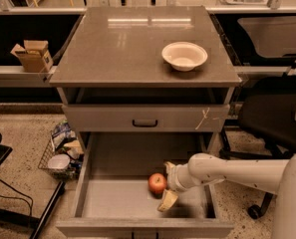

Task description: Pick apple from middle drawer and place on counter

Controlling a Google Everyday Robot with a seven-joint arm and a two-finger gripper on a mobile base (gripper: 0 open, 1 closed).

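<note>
The apple (157, 182) is small, round and red-orange. It rests on the floor of the open middle drawer (112, 200), right of centre. My gripper (167, 184) reaches in from the right on a white arm, just right of the apple. It is open: one pale finger (168, 200) points down toward the drawer's front, the other (169, 167) sits behind the apple. The apple lies at the mouth of the gap between them. The counter (132, 39) is the grey-brown slab on top of the cabinet.
A white bowl (184, 55) stands on the counter at right. The closed upper drawer front (145, 118) has a pale string mark near its right end. A cardboard box (32, 55) sits on a left shelf, a wire basket (62, 152) on the floor left, a black chair (274, 118) at right.
</note>
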